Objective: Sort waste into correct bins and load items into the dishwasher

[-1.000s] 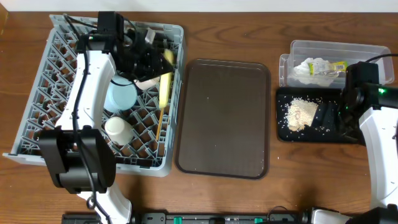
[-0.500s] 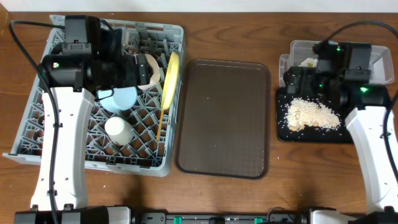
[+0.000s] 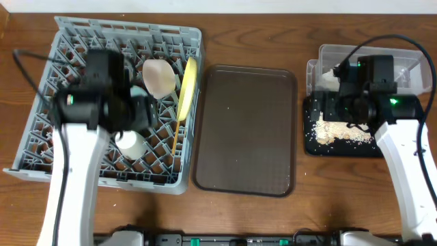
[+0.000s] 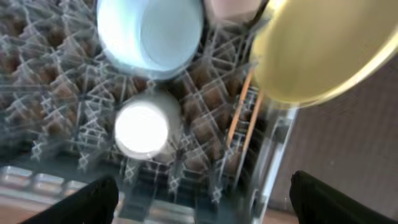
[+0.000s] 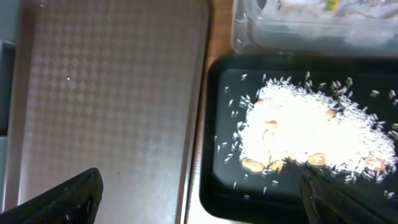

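The grey dish rack (image 3: 82,34) holds a yellow plate (image 3: 187,85) on edge, a cream-white bowl (image 3: 159,76), a light blue bowl (image 4: 149,34), a white cup (image 4: 142,127) and chopsticks (image 4: 239,115). The black tray (image 5: 214,155) holds rice scraps (image 5: 305,130), and the clear tub (image 3: 410,58) beside it holds a crumpled wrapper (image 5: 329,5). My left claw (image 4: 205,193) hangs wide and empty over the rack near the cup, and my right claw (image 5: 202,186) is wide and empty above the rice.

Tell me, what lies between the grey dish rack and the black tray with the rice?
The brown tray lies flat on the table between the dish rack and the black tray; the overhead view shows it.
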Controlling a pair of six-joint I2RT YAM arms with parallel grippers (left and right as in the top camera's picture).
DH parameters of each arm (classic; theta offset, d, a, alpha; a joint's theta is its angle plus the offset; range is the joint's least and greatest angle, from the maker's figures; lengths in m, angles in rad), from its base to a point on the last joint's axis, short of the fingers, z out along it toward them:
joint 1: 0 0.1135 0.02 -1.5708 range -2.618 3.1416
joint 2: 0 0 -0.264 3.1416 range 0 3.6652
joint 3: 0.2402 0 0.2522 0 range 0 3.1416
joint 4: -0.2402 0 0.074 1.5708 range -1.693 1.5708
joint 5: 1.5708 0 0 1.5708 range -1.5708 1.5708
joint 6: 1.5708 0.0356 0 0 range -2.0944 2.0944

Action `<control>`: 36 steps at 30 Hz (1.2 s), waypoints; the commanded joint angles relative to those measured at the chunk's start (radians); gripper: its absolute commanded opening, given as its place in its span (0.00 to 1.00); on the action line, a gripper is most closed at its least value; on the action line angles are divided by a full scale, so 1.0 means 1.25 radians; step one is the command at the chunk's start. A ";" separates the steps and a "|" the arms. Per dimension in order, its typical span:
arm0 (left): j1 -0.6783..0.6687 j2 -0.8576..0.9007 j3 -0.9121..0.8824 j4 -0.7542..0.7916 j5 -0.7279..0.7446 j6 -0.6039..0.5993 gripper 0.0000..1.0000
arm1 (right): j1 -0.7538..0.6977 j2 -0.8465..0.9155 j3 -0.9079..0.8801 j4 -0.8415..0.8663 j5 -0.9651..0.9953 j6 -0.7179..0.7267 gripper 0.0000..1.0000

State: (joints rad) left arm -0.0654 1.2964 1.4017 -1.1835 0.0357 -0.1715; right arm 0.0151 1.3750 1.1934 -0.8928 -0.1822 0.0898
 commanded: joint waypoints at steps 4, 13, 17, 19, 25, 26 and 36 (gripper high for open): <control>-0.062 -0.371 -0.306 0.168 -0.015 0.062 0.89 | -0.006 -0.318 -0.216 0.095 0.046 0.006 0.99; -0.063 -0.654 -0.432 0.172 -0.015 0.047 0.90 | -0.006 -0.605 -0.289 -0.046 0.166 0.008 0.99; -0.063 -0.652 -0.432 0.170 -0.015 0.047 0.98 | -0.006 -0.612 -0.289 -0.099 0.166 0.008 0.99; -0.063 -0.652 -0.432 0.170 -0.015 0.047 0.98 | -0.006 -0.612 -0.289 -0.116 0.166 0.008 0.99; -0.063 -0.652 -0.432 0.170 -0.015 0.047 0.99 | -0.006 -0.612 -0.289 -0.127 0.166 0.008 0.99; -0.063 -0.652 -0.432 0.170 -0.015 0.047 0.99 | -0.006 -0.611 -0.289 -0.130 0.168 0.008 0.99; -0.063 -0.652 -0.432 0.170 -0.015 0.047 0.99 | 0.033 -0.857 -0.532 0.247 0.151 -0.001 0.99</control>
State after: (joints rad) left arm -0.1406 0.4824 0.8673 -0.9695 0.0227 -0.1226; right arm 0.0269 0.4393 0.6689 -0.7284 0.0143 0.0940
